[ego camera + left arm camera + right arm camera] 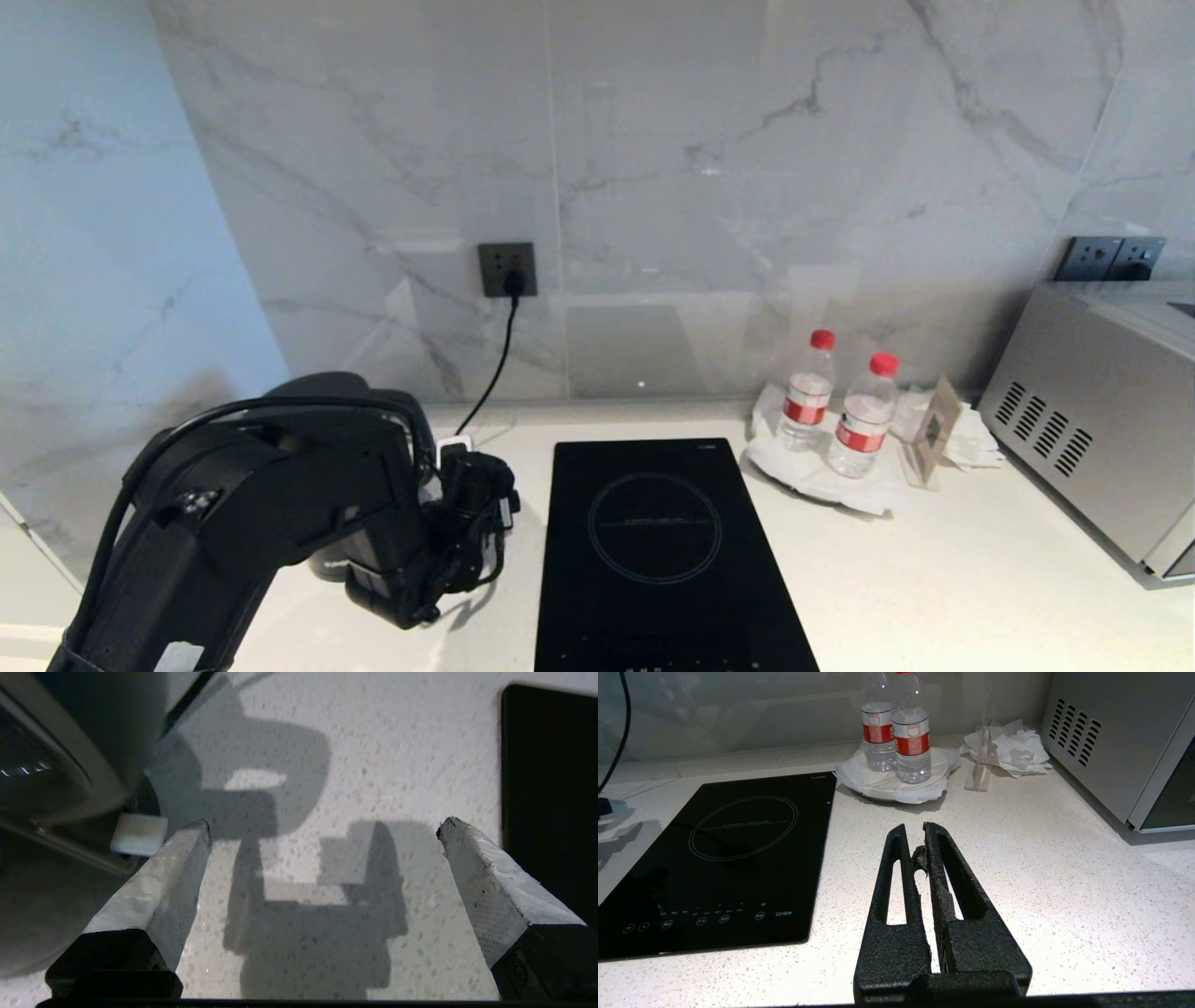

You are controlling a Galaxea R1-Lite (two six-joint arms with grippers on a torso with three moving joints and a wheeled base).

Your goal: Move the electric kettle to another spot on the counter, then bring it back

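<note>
The glossy black electric kettle (325, 566) stands at the left end of the white speckled counter (934, 579), mostly hidden behind my left arm (280, 504). In the left wrist view its dark curved body (51, 765) fills one side. My left gripper (327, 826) hangs open just beside it, over bare counter (373, 742), nothing between its grey padded fingers (159, 886). One finger is close to the kettle's side; I cannot tell whether they touch. My right gripper (915, 828) is shut and empty, low over the counter beside the hob.
A black glass hob (653, 560) lies right of the kettle. A cord (495, 364) runs down from the wall socket (507, 269). Two water bottles (808, 401) stand on a white plate right of the hob, beside a steel oven (1092, 420). A small white block (138, 833) sits by the kettle.
</note>
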